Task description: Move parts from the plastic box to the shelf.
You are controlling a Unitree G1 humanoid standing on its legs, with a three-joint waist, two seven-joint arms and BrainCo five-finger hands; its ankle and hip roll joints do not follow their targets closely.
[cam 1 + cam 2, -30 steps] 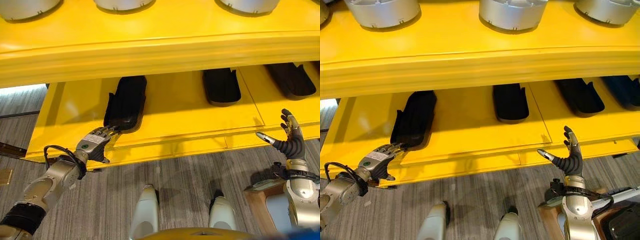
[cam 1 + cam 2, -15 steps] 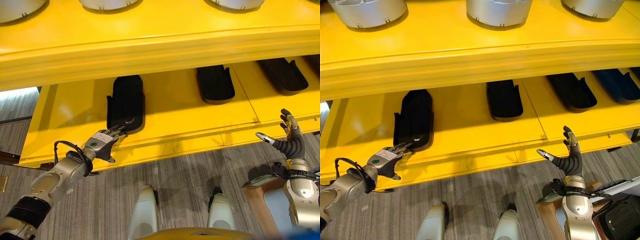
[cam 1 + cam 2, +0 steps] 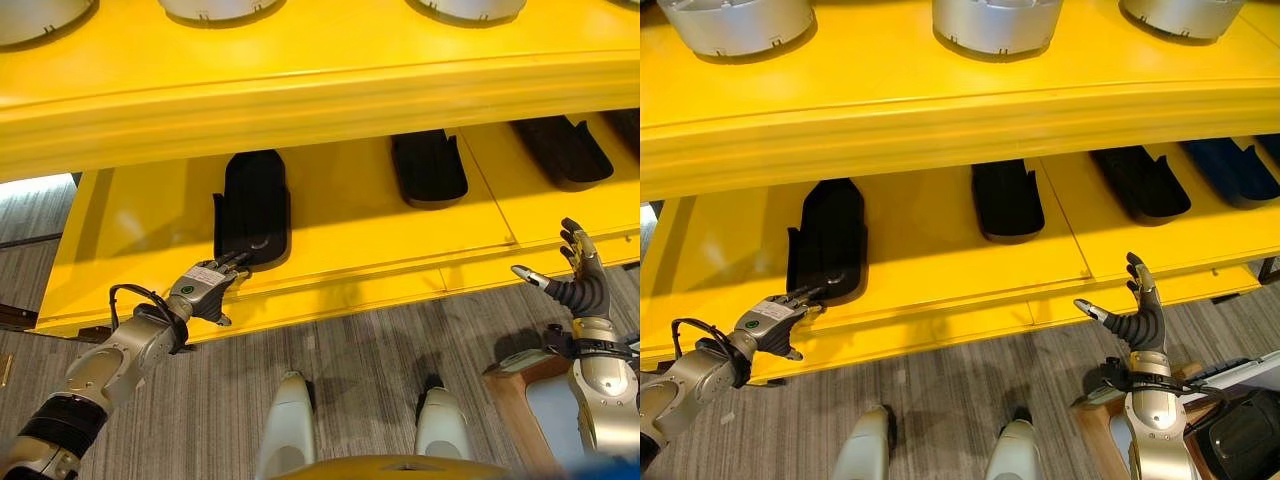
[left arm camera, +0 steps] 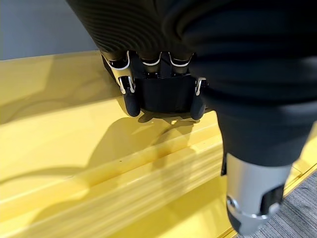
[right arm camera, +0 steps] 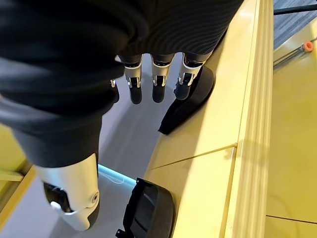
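The left hand [image 3: 203, 288] reaches up to the yellow shelf [image 3: 360, 215], fingers pretty much straight and their tips resting on the near end of a black part [image 3: 252, 205] lying flat on the lower level, not really gripping it. The right hand [image 3: 578, 280] hovers just off the shelf's front edge, fingers spread, holding nothing. More black parts [image 3: 1008, 197] lie farther along, partly tucked under the upper level.

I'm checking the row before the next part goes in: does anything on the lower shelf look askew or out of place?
The leftmost part sits farther out toward the front edge than the others. The black parts lie flat on the yellow lower shelf, spaced apart, none tipped or overhanging. The leftmost black part has the left hand with its fingers at its near end. The right hand hovers open, empty, in front of the shelf.
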